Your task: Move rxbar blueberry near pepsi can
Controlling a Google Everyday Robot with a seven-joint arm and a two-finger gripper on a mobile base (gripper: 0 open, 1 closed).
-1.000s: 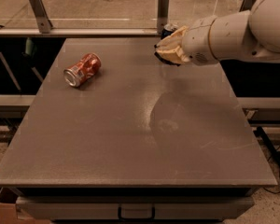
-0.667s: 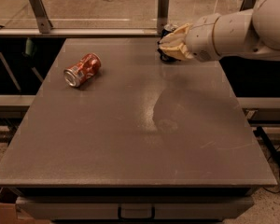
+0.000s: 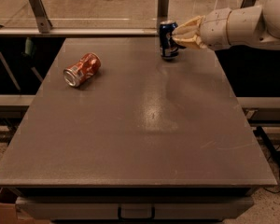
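Jaws shut — tan, tapered gripper (image 3: 178,35) just beside the upright cylindrical pepsi can (image 3: 167,41).

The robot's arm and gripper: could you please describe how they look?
The arm is thick, smooth and off-white, built of rounded segments. Its gripper, beside the dark blue soda can at the far right of the grey table, is tan and tapered. No cables or markings show.

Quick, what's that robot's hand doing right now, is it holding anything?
Hand: beside the upright pepsi can near the table's far edge; closed; whether it is holding something cannot be told.
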